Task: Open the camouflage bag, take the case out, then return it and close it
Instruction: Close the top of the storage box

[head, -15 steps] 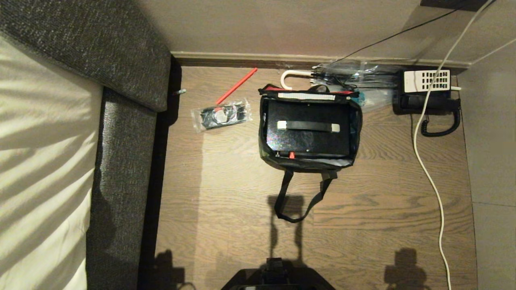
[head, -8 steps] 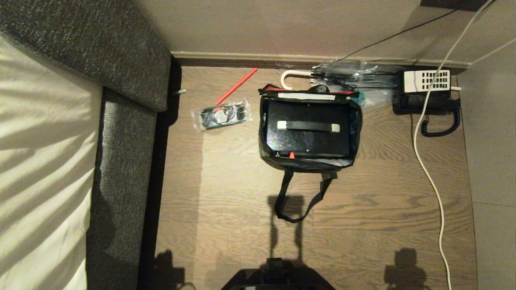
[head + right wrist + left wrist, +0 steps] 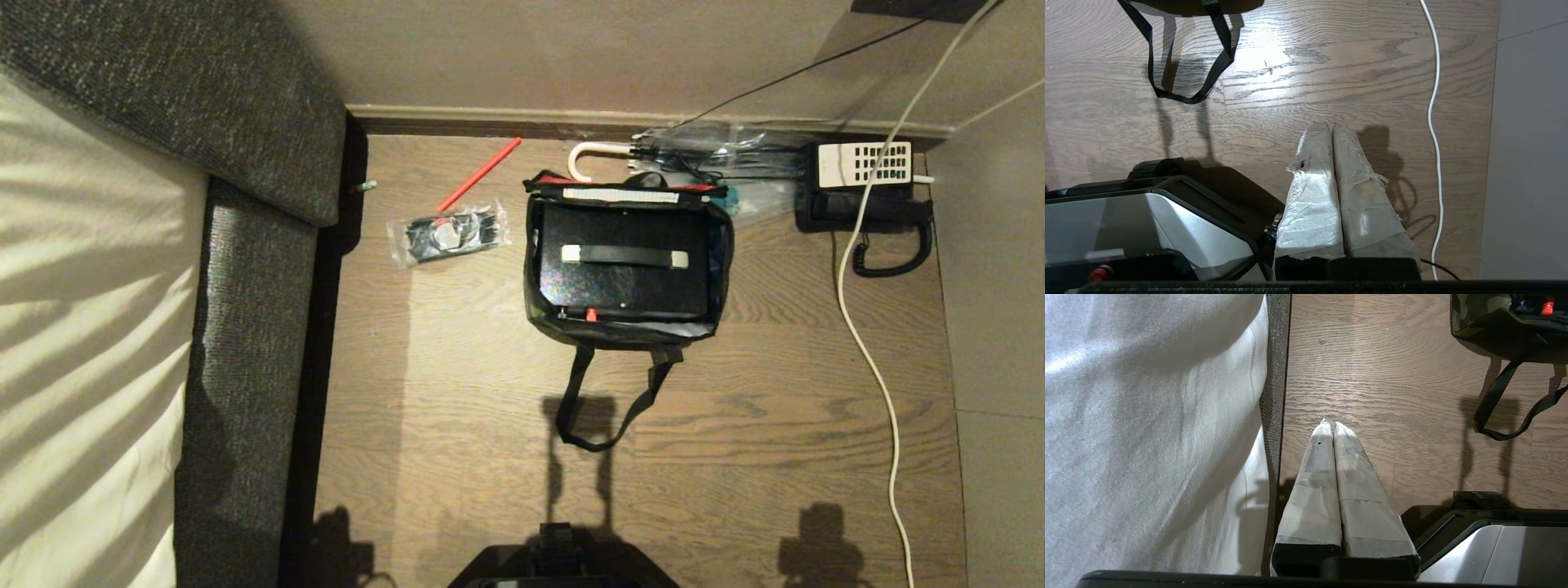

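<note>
Presently the camouflage bag [image 3: 627,261] is lying open on the wooden floor [image 3: 490,392], near the wall, and the case [image 3: 624,282] is being held inside it, with its pale-ended handle facing up and its small red latch on the side nearer to the robot. One black strap [image 3: 608,400] of the bag is being left spread on the floor toward the robot. Beside the bag, on the bed's side, a clear plastic packet [image 3: 449,234] and a red stick [image 3: 479,174] are lying; a black telephone [image 3: 865,188] is sitting on the other side. The left claw [image 3: 1329,426] is being kept together and empty above the floor beside the bed [image 3: 1151,428]. The right claw [image 3: 1331,127] is likewise being kept together and empty, near a white cable [image 3: 1435,122], well apart from the bag.
</note>
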Controlling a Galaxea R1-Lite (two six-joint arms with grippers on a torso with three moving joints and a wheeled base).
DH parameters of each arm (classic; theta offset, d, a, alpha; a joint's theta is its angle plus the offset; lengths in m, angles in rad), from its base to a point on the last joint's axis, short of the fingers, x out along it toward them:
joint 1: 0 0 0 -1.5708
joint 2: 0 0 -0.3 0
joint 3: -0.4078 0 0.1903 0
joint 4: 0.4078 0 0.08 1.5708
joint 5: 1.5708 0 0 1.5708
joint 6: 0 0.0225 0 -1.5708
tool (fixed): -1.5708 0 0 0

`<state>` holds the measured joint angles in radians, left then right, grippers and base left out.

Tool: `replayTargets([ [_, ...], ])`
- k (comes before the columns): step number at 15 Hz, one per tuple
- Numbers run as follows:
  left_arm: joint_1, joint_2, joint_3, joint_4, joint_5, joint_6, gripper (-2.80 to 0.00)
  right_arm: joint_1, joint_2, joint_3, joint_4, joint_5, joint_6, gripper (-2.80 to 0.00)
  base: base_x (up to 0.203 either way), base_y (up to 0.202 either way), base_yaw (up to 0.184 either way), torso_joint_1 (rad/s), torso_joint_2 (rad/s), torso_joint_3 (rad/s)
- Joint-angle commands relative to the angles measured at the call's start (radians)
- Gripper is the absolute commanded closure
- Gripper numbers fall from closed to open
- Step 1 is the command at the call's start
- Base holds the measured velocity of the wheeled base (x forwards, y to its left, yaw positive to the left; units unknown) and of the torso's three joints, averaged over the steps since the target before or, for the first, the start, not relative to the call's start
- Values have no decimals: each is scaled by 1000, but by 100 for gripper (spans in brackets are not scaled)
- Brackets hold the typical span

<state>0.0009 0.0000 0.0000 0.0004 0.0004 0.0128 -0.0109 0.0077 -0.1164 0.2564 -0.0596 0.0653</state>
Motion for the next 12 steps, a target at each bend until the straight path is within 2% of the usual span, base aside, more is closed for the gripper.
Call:
replayTargets([
  [1, 0, 0, 2, 0, 0, -2, 0, 0, 2, 0, 1, 0, 1, 0, 0, 0, 0, 0, 0, 0],
  [12, 1, 0, 2, 3, -2, -10, 0, 0, 2, 0, 1, 0, 1, 0, 0, 0, 0, 0, 0, 0],
])
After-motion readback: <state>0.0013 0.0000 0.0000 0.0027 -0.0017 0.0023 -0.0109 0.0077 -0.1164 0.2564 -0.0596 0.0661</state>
